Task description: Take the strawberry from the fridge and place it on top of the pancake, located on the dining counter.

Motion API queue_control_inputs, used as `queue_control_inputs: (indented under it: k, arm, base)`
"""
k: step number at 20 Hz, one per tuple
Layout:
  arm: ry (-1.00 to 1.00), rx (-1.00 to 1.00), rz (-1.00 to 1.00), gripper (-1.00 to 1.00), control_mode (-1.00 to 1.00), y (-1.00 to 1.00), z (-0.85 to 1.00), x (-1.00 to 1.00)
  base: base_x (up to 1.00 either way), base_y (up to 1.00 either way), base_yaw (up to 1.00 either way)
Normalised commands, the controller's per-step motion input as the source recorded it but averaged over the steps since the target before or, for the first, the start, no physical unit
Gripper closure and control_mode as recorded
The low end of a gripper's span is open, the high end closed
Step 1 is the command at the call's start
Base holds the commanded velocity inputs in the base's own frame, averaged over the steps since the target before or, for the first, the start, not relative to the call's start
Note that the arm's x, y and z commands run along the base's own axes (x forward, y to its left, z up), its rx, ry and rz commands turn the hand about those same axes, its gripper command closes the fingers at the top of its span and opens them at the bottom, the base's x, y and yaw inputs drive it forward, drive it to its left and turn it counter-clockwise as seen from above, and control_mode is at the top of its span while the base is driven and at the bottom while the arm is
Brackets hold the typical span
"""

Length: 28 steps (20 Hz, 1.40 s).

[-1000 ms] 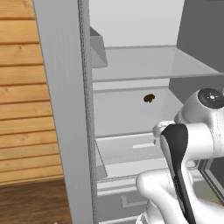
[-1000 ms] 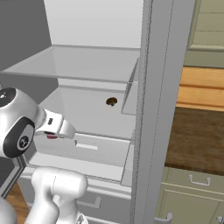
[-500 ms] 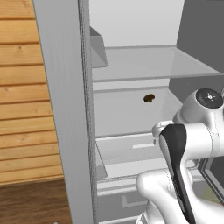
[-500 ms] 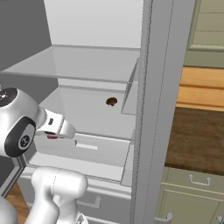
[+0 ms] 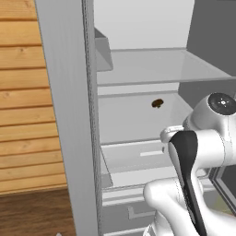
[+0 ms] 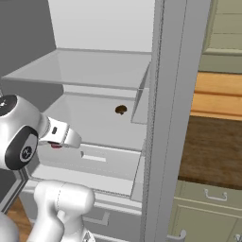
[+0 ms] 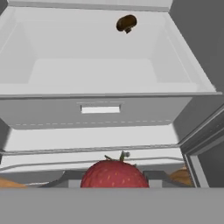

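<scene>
The strawberry (image 7: 114, 174) is red with pale seeds and a small green stalk, and it sits at the bottom middle of the hand view, close to the camera. From the right base it is a small red spot (image 6: 56, 145) under my white hand. My gripper (image 6: 57, 142) is shut on it and holds it in the air in front of the open fridge (image 6: 94, 71), just before the pale drawer (image 7: 100, 109). The fridge's pale shelves (image 5: 152, 69) face me. The pancake is out of view.
A small dark brown lump (image 7: 126, 23) lies at the back of the middle shelf (image 5: 157, 103). The fridge's grey door edge (image 6: 165, 118) stands right of my hand. A brown wooden countertop (image 6: 212, 146) on pale green cabinets lies beyond it. A wood-plank wall (image 5: 27, 115) is at left.
</scene>
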Motion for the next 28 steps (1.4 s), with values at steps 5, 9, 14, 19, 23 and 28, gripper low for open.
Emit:
queue_control_inputs:
  k: [5,9,14,19,23,28]
  arm:
    - [0.00,0.00,0.00,1.00,1.00,0.00,0.00,0.00]
    - [0.00,0.00,0.00,1.00,1.00,0.00,0.00,0.00]
    - [0.00,0.00,0.00,1.00,1.00,0.00,0.00,0.00]
    - [0.00,0.00,0.00,1.00,1.00,0.00,0.00,0.00]
    - [0.00,0.00,0.00,1.00,1.00,0.00,0.00,0.00]
    - [0.00,0.00,0.00,1.00,1.00,0.00,0.00,0.00]
  base:
    - [-0.21,0.04,0.19]
    - [-0.47,0.01,0.23]
    - [-0.68,0.00,0.27]
    - [-0.56,0.00,0.41]
    - [-0.23,0.00,0.58]
    - [-0.46,0.00,0.61]
